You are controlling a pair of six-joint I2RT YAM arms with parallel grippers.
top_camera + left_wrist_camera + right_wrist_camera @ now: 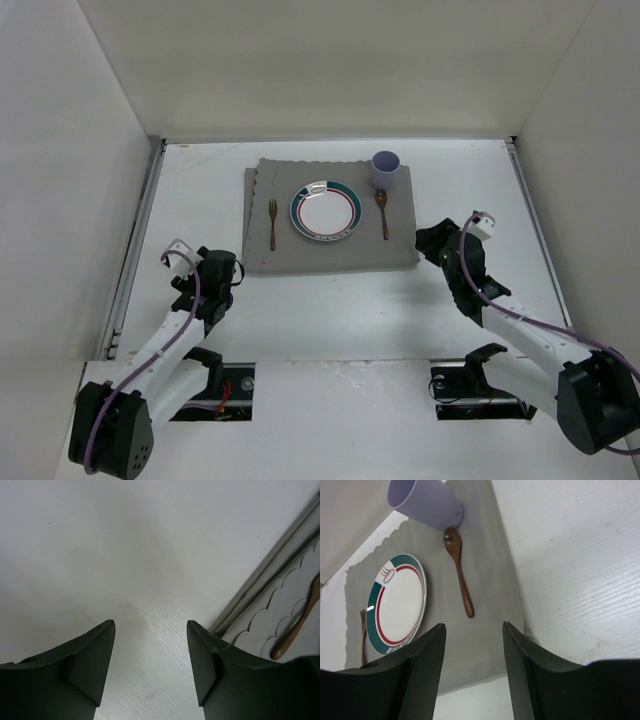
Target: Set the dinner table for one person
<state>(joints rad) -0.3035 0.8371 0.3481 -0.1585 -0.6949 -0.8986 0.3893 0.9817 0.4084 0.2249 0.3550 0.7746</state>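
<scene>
White tabletop (330,310) fills the whole work area, with metal rails down both side edges and both arms bolted at its near edge.

Grey cloth mat (330,258) lies on the far middle of it, with scalloped edges.
- Plate (324,211) sits at the centre of the mat. It is white, with green and red rings at the rim.
- Wooden fork (272,224) lies left of the plate and apart from it, tines toward the far side.
- Wooden spoon (382,213) lies right of the plate, bowl toward the far side. The bowl is just beside the foot of the cup; contact cannot be judged.
- Lilac cup (386,168) stands upright at the mat's far right corner.

Left arm (170,335): left jaws are over bare tabletop, just off the mat's near left corner. They are spread apart with nothing between them.

Right arm (520,335): right jaws are at the mat's near right corner, pointing toward the spoon. They are parted and hold nothing.
</scene>
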